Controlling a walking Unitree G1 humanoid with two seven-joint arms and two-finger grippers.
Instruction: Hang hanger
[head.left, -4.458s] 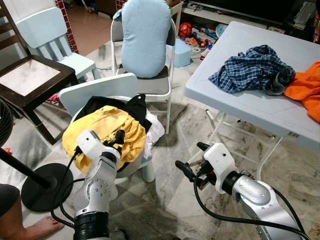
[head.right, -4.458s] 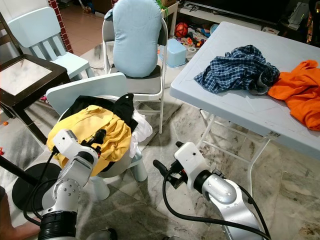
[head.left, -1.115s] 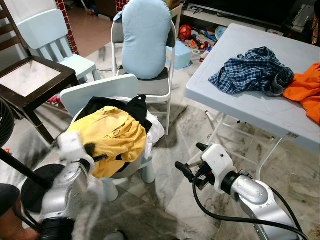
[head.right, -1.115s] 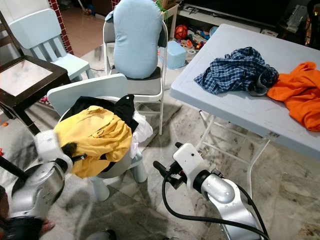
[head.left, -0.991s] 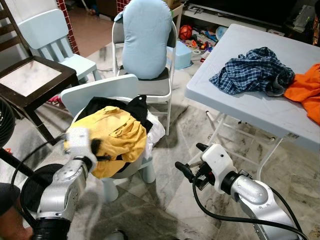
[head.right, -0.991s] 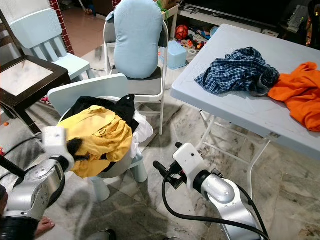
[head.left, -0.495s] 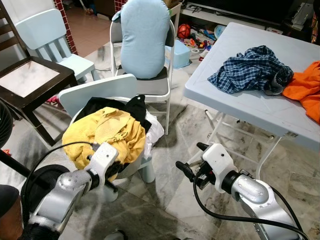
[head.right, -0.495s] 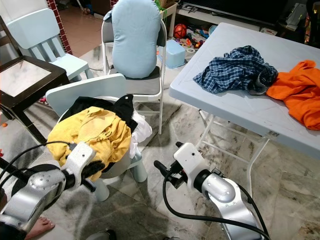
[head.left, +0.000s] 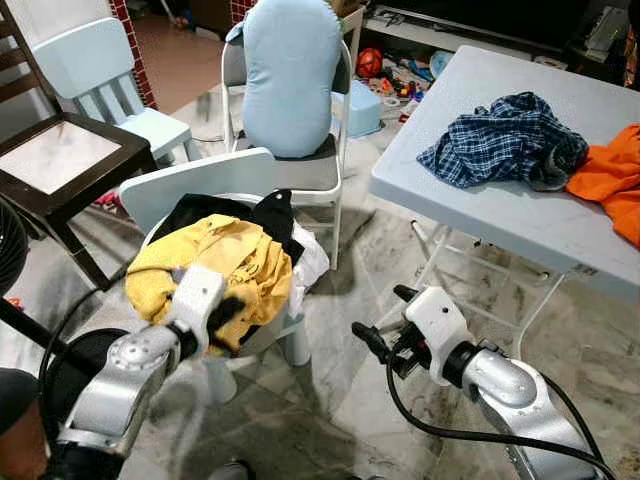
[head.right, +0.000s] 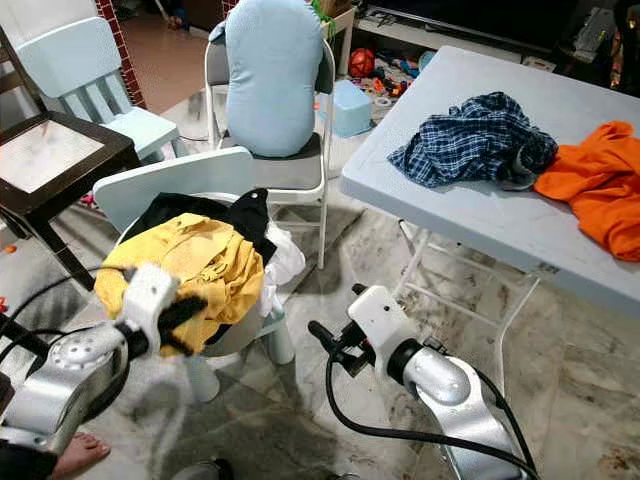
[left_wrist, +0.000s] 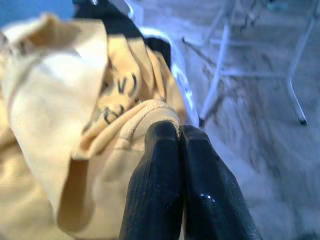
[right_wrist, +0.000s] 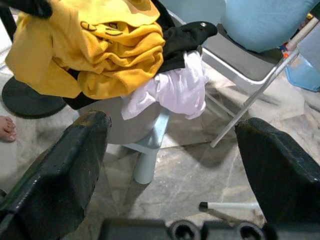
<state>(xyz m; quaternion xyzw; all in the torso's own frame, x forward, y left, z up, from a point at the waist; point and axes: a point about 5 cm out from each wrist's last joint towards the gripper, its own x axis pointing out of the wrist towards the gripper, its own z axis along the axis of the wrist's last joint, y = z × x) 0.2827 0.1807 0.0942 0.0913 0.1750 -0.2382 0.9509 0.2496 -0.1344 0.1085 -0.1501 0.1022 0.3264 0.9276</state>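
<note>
Left pincer (left_wrist: 179, 131) was pinched tight, tips against the yellow shirt (head.left: 232, 262) heaped on the chair (head.left: 196, 181). Right pincer (right_wrist: 172, 160) hung wide open near the floor (head.left: 345, 290).

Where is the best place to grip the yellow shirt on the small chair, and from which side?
Probably grip the yellow shirt at the thick folded edge on its front, coming from the front of the small chair. That edge bulges out past the seat, and the black garment and the chair back block the rear. The left end effector, fingers shut, is already at that fold.

Clothes (head.left: 215, 262) on small chair (head.left: 190, 185)
</note>
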